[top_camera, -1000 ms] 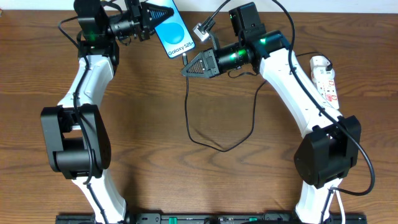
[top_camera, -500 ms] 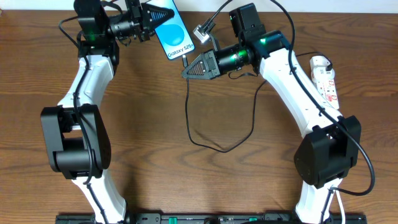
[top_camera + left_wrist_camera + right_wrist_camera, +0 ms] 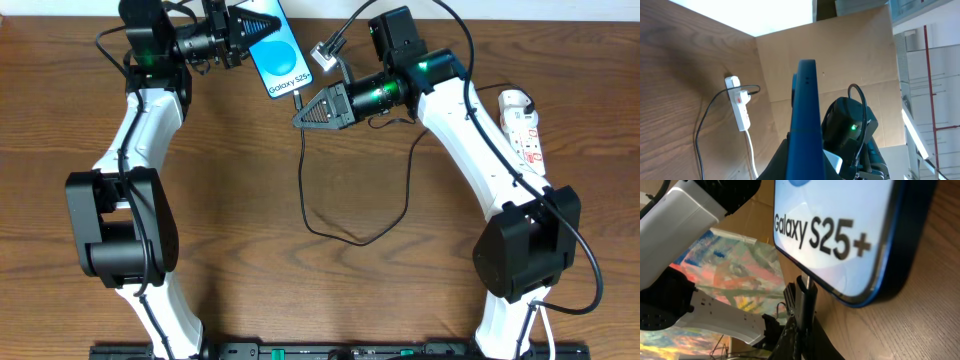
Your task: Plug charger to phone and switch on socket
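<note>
The left arm and the right arm share white tapered links, bulky black joint housings, looping black cables, and black wedge-shaped ends, the left tool and right tool; a green light glows near the right wrist.

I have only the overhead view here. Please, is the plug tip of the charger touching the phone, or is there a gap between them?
Observer: In the right wrist view, the charger plug, gripped by the right gripper, meets the bottom edge of the phone with its metal tip. How deep it sits, I cannot tell.
Operator: And how is the phone held?
Observer: The left wrist view shows it edge-on, upright between the fingers of the left gripper.
Operator: Is something plugged in the socket?
Observer: In the left wrist view, a black cable runs into the socket near its red part.
</note>
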Controlling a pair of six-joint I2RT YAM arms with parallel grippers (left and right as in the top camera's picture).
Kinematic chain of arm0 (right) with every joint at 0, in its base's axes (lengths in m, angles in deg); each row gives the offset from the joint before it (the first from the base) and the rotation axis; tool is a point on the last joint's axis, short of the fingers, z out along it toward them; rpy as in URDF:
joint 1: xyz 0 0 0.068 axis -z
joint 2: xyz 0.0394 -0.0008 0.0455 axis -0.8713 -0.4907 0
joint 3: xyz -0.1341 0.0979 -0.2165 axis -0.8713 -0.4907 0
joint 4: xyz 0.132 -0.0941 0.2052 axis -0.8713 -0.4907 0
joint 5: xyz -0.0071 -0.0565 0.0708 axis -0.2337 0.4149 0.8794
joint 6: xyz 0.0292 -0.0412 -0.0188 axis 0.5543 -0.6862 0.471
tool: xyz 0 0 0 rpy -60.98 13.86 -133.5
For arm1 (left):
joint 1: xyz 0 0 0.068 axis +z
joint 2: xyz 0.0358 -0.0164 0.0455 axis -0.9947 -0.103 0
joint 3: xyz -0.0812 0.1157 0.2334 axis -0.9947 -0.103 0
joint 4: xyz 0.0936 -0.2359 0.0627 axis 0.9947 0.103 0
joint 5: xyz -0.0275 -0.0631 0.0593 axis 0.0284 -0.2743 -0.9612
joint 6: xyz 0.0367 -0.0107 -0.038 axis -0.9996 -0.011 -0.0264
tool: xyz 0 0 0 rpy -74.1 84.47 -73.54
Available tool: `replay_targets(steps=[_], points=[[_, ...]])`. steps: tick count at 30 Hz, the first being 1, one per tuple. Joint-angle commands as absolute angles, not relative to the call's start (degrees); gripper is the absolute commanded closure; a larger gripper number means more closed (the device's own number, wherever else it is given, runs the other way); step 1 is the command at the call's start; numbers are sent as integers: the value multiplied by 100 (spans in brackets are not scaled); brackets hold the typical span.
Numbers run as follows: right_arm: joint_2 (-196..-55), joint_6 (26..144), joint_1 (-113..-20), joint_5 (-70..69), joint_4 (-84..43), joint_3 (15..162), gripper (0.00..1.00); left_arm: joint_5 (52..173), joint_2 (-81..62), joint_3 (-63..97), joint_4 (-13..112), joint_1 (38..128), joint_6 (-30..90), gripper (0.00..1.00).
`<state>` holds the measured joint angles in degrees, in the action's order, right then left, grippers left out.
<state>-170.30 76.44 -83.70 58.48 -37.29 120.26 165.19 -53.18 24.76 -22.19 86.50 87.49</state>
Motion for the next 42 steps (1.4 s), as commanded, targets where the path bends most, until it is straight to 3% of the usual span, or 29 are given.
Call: replay_targets(steps=[1,42], points=[[-16945,7386,-8386,6154,-3735,12026,99,16621,-5209,2564,-2294,8648,8739,93],[-16945,7128,-8532,5903,-4028,12026,99,16936,-5209,2564,-2294,8648,8631,92]])
